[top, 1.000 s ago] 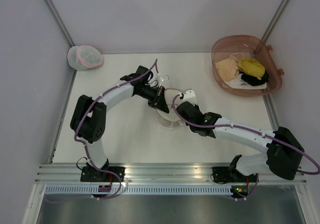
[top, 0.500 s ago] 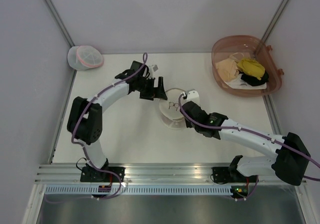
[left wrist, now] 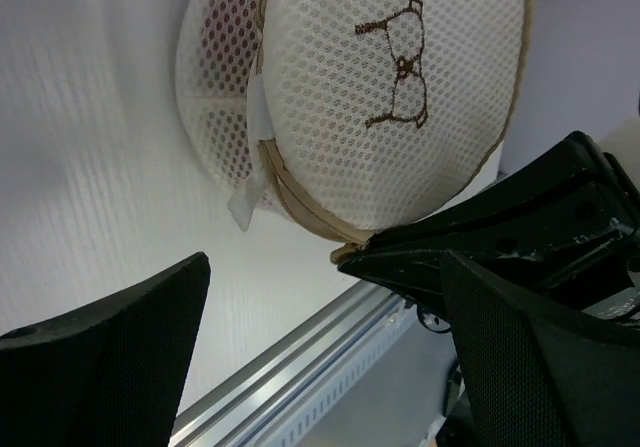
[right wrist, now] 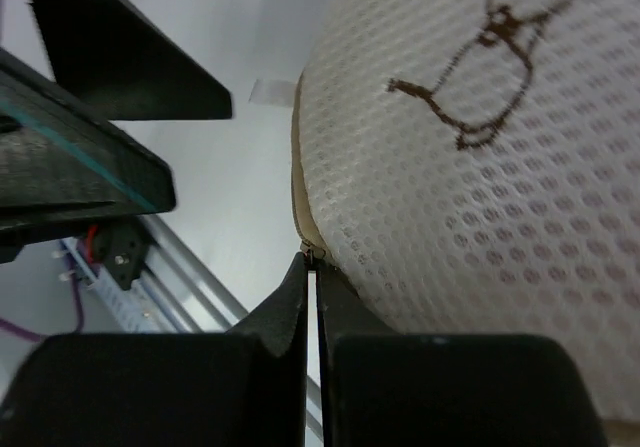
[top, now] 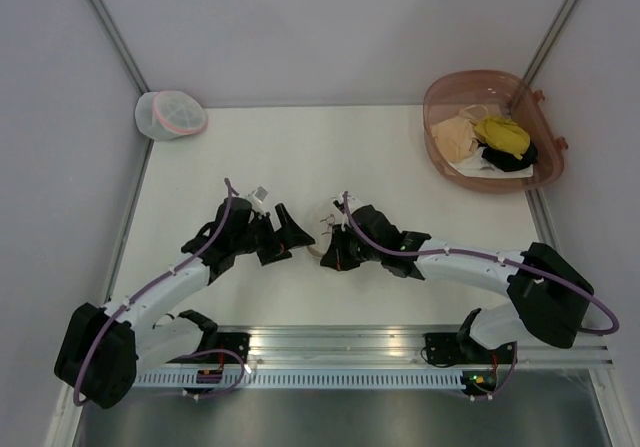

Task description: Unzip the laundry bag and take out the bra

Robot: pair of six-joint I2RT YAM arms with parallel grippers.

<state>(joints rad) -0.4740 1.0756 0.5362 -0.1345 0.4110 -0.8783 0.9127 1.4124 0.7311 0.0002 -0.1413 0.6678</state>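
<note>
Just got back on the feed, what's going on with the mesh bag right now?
The right hand is pinched shut on the laundry bag at its beige zip seam, and the bag stands up on its edge. The left hand is open, facing the bag's printed side without touching it. The bag looks zipped, and the red bra shows faintly through the mesh.

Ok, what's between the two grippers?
The laundry bag, clearest in the left wrist view: left gripper open facing it, right gripper shut on its rim.
</note>
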